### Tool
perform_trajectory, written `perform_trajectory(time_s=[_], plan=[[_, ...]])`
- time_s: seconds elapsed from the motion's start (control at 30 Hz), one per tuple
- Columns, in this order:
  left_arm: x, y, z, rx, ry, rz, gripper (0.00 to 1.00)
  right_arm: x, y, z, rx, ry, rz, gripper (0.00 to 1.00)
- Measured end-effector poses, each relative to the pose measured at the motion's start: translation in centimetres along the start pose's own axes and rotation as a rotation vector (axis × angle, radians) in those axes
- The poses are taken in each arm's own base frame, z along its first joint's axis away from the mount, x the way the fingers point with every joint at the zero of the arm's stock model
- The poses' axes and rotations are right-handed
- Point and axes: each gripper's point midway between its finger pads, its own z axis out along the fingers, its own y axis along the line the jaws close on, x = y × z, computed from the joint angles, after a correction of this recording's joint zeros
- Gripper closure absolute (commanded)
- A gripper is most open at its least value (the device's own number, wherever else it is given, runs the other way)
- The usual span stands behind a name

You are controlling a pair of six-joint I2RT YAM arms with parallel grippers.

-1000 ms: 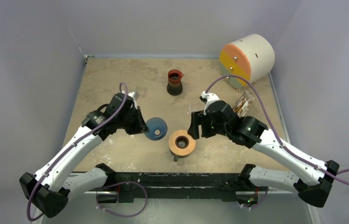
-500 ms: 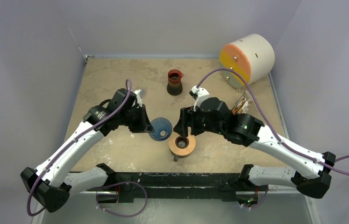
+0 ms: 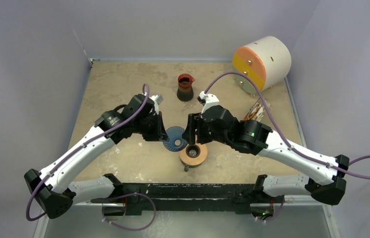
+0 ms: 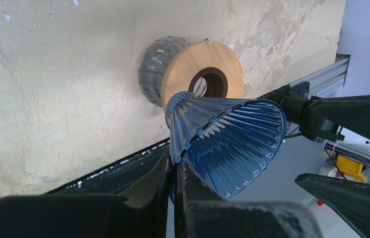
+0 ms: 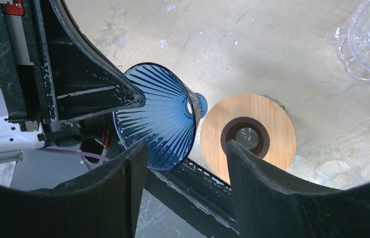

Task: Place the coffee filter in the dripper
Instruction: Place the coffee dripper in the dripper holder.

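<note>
Coffee filter hangs tilted, its rim pinched in my left gripper, narrow end toward the wooden ring. My right gripper gapes empty, facing it, fingers just short of its flank.

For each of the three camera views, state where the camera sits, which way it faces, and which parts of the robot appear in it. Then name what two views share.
Top external: above and behind the bases, facing down on the table; the left arm and right arm show whole.
Left wrist: on the left arm, looking along the left gripper, shut on the rim of the coffee filter, toward the wooden ring.
Right wrist: on the right arm, looking down through the open right gripper.
Shared: both wrist views show the coffee filter and the wooden ring.
</note>
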Motion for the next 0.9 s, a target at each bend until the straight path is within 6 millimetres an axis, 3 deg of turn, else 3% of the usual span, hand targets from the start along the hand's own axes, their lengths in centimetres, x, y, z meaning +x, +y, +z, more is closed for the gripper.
perform_trajectory(time_s=[0.23, 0.67, 0.9], plan=[[0.2, -0.2, 0.6, -0.020, 0.010, 0.004, 1.00, 0.3, -0.5, 0.1, 0.051, -0.012, 0.020, 0.51], [0.1, -1.0, 0.6, -0.004, 0.006, 0.013, 1.00, 0.9, -1.0, 1.4, 0.102, 0.001, 0.027, 0.61], [0.0, -1.3, 0.4, 0.003, 0.000, 0.012, 1.00, 1.1, -1.0, 1.9, 0.107, 0.005, 0.031, 0.74]])
